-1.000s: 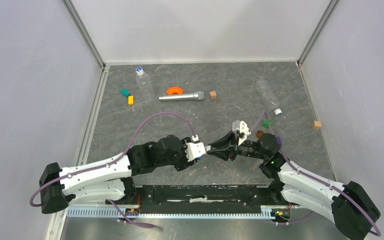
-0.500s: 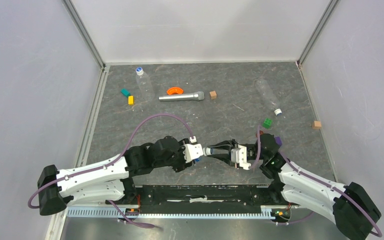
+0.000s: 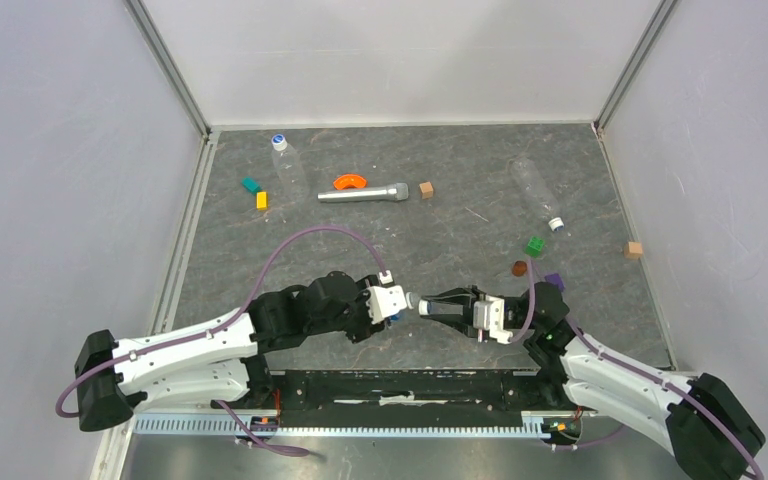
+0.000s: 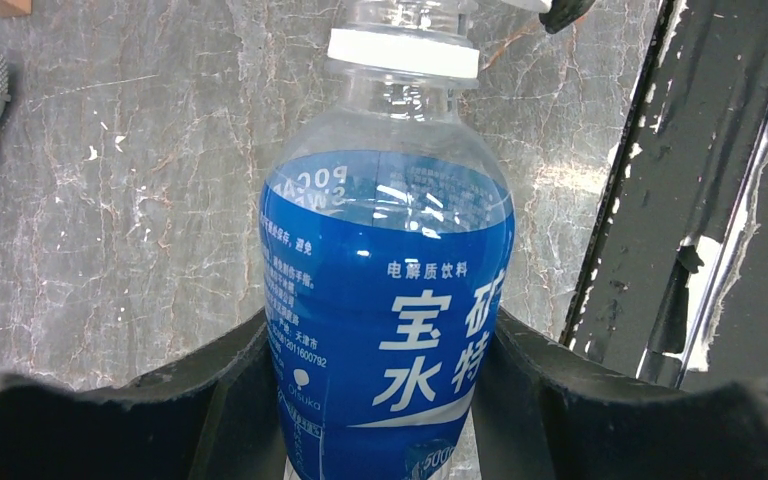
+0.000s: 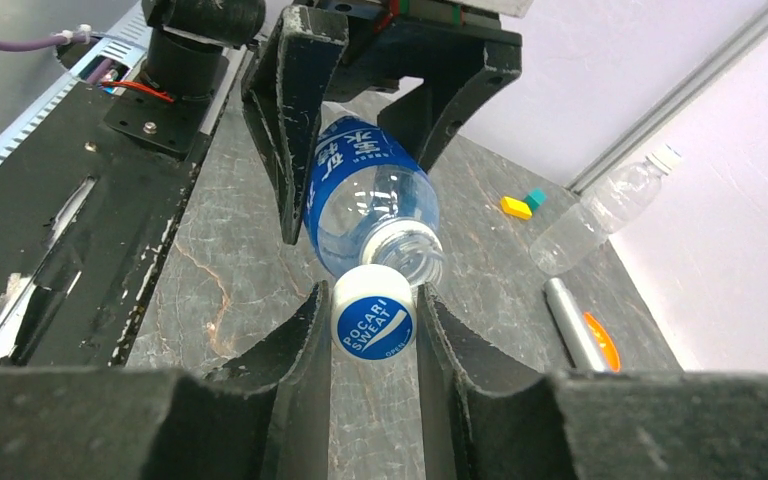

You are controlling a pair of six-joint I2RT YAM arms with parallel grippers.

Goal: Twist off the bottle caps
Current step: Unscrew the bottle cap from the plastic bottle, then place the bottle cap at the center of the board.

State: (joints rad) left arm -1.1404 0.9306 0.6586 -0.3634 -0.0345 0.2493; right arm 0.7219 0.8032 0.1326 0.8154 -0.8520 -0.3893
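The left tool [image 4: 385,405] clamps the blue-labelled Pocari Sweat bottle [image 4: 388,290] near the surface's [image 3: 440,240] front edge. The right tool [image 5: 373,335], rolled over since a second ago, pinches the cap [image 5: 373,318] at the bottle's mouth.

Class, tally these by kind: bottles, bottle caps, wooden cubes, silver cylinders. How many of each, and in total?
Bottles: 3
Bottle caps: 3
Wooden cubes: 2
Silver cylinders: 1
Total: 9
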